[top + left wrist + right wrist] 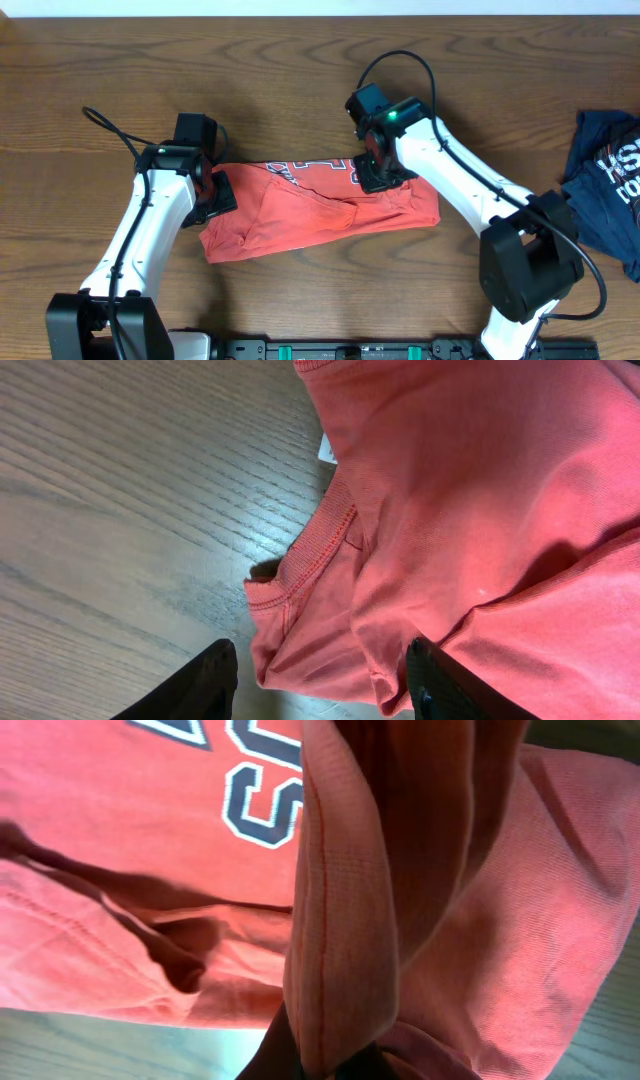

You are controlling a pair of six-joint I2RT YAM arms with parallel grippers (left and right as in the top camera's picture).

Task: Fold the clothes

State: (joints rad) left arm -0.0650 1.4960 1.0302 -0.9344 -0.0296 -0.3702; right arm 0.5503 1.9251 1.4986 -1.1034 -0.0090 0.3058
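Note:
The red-orange T-shirt (320, 205) lies crumpled in a long band across the middle of the table, lettering showing near its top edge. My left gripper (218, 195) is at the shirt's left end, open, its fingers (320, 685) either side of the collar (310, 560); a bit of white neck tag (326, 450) shows. My right gripper (378, 172) is at the upper right part of the shirt, shut on a fold of the fabric (345, 950) that rises between its fingers, with dark-edged lettering (262, 805) beside it.
A dark navy garment (610, 190) with white lettering lies at the table's right edge. The wooden table (120, 80) surrounds the shirt. A black rail (340, 348) runs along the front edge between the arm bases.

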